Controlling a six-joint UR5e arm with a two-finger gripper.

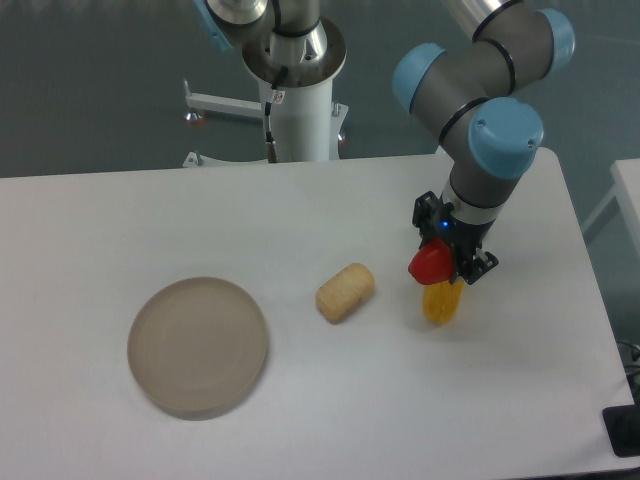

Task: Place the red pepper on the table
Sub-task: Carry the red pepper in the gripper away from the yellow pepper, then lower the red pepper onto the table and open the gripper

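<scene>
The red pepper (429,264) is small and glossy red, and it sits between the black fingers of my gripper (447,262) over the right part of the white table (300,220). The gripper is shut on it and points down from the arm's blue-capped wrist. The pepper is held over a yellow item on the tabletop. The pepper does not touch the table, but I cannot tell whether it touches that item. The pepper's stem is hidden.
A yellow toy vegetable (441,303) lies right under the gripper. A beige roll-shaped item (345,292) lies to its left. A round beige-grey plate (198,347) is at the front left. The robot base (298,90) stands behind the table's far edge.
</scene>
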